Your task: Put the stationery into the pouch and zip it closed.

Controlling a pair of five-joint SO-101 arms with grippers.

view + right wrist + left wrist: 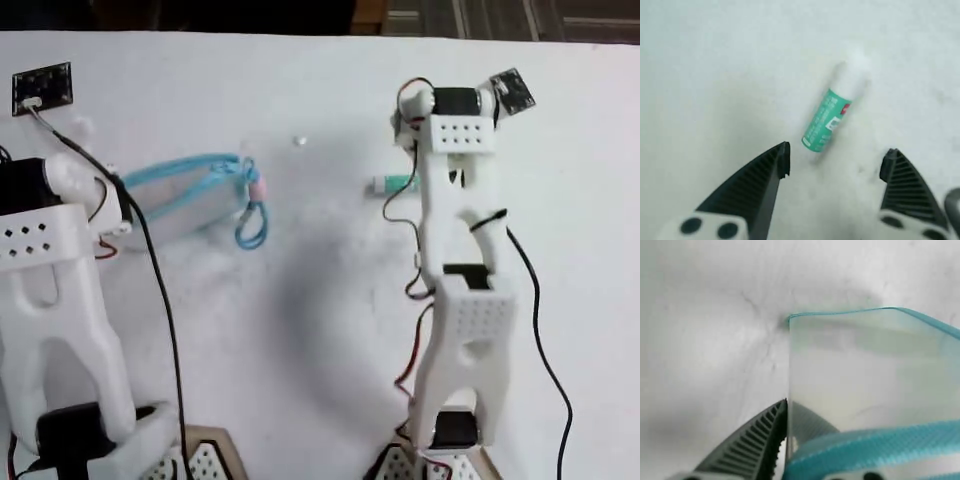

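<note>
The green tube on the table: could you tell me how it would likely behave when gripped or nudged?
The green tube is round and lies on its side, so a nudge would probably roll it. It looks small and stiff, so likely light. Its smooth label might slip in the right gripper.

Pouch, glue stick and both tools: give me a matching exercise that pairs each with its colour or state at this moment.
Things:
1. pouch
2. glue stick
3. left tool
4. right tool

Colours or states:
a. open, with nothing held
b. clear with blue trim
c. green with a white cap, lying flat
d. shut on a clear edge

Pairs: 1-b, 2-c, 3-d, 4-a
</note>
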